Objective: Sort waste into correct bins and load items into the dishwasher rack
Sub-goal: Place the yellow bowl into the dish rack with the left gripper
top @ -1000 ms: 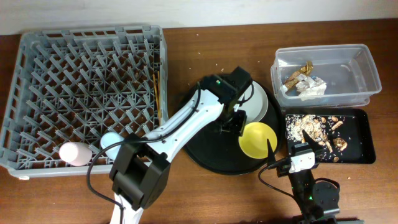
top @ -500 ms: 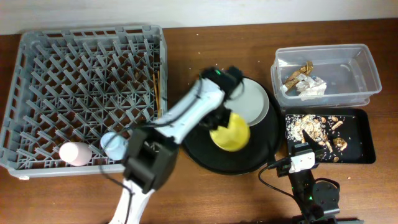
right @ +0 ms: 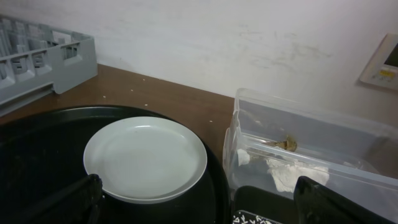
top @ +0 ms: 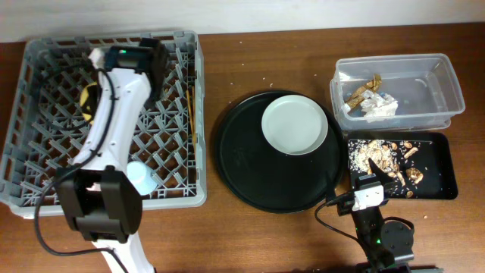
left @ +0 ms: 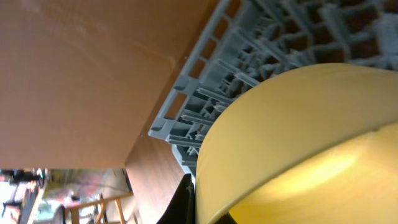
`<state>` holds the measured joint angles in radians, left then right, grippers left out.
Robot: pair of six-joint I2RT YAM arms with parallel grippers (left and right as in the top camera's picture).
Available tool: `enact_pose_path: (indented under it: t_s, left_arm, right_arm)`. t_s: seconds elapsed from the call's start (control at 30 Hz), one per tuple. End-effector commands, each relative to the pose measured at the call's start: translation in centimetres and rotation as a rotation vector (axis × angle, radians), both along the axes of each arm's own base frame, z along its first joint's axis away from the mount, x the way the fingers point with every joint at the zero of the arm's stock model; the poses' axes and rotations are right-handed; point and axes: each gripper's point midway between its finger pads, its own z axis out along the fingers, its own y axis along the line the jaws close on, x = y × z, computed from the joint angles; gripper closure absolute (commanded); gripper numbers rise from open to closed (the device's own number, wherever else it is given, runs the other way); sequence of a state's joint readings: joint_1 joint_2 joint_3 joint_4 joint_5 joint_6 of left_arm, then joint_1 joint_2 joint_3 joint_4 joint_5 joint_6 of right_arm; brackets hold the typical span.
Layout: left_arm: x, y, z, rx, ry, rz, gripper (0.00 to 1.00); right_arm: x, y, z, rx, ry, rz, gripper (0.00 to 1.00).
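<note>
My left gripper (top: 94,85) is shut on the rim of the yellow bowl (top: 87,98), which it holds tilted over the back left of the grey dishwasher rack (top: 23,129). In the left wrist view the bowl (left: 298,137) fills the lower right, pinched by the gripper (left: 208,213), with the rack (left: 249,56) beyond. The pale grey plate (top: 295,123) lies on the round black tray (top: 246,171). A blue cup (top: 142,177) and wooden chopsticks (top: 191,114) are in the rack. My right gripper (top: 371,188) stands open near the table's front edge, facing the plate (right: 145,158).
The clear tub (top: 449,91) at back right holds a white napkin (top: 377,106) and brown wrapper pieces (top: 362,87). The shallow black tray (top: 438,163) in front of it holds crumbly food scraps (top: 383,155). The left arm lies across the rack and hides part of it.
My left gripper shut on the yellow bowl at the round tray, lifted it and swung it left over the rack. The arm now hides the pink cup. The right arm has not moved.
</note>
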<state>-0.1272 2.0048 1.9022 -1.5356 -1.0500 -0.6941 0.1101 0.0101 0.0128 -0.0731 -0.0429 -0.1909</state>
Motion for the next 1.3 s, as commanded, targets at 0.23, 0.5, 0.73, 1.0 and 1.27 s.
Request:
enact_pose_path:
  t_s: [0.23, 0.5, 0.73, 1.0, 1.27]
  left_arm:
    - [1.8, 2.9, -0.8, 0.122, -0.073, 0.063, 1.00]
    - [0.6, 5.4, -6.8, 0.091, -0.008, 0.132, 1.00]
    - [0.2, 2.6, -8.2, 0.072, 0.096, 0.062, 0.94]
    - [-1.8, -0.1, -9.6, -0.111, 0.213, 0.071, 0.43]
    - [-0.2, -12.3, -8.2, -0.849, 0.276, -0.222, 0.37]
  right_arm:
    - [0.0, -0.1, -0.2, -0.003, 0.001, -0.004, 0.01]
    - [0.0, -0.1, -0.2, -0.003, 0.001, -0.004, 0.02]
    - [0.0, -0.1, -0.2, -0.003, 0.001, -0.004, 0.02]
    - [0.0, -0.1, -0.2, -0.003, 0.001, -0.004, 0.02]
    - [0.0, -0.1, -0.2, -0.003, 0.001, -0.004, 0.02]
